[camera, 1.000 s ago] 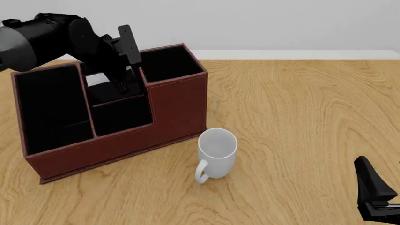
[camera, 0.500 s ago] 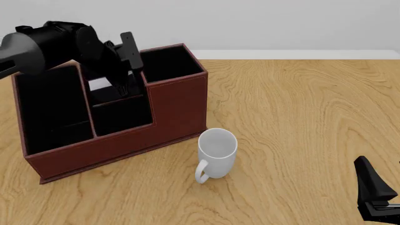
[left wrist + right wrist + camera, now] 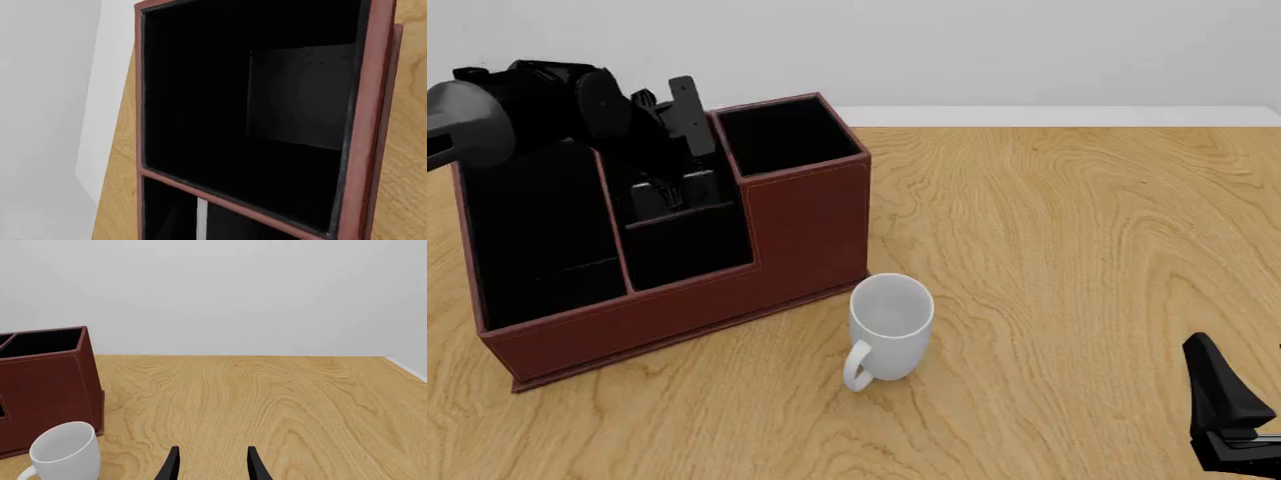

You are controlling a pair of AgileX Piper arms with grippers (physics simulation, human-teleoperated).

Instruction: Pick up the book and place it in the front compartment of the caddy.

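releasing the book into the caddy's pocket

looking first at the left wrist view: the camera stares into the caddy [image 3: 373,100], mostly into its tall square bin [image 3: 267,115], black-lined and holding nothing. below the red-brown divider a thin white strip [image 3: 201,220] shows in the next pocket; i judge it the book's page edge, though too little shows to be sure. the dark fingertips show at the bottom edge, set apart.

in the front view, the left pincer [image 3: 678,150] hangs over the middle of the caddy [image 3: 807,225], tipped down into the pair of small pockets beside the tall bin. the dark block under it, which i take to be the book [image 3: 674,193], stands in the front compartment [image 3: 681,205], black against black lining. whether the fingers are clamped on it or apart from it cannot be told from here. a white mug [image 3: 889,325] stands on the tabletop [image 3: 1068,250] just in front of the caddy, clear of the work. the right pincer [image 3: 1228,415] sits low at the near right corner.

in the right wrist view, the right pincer [image 3: 212,465] shows two black fingertips [image 3: 171,467] set apart with nothing between them, idle, facing bare wood, mug [image 3: 67,452] and caddy [image 3: 47,385].

as a judgement, the placing step is at its end. next calls for a clean let-go and a straight lift, avoiding the thin divider.
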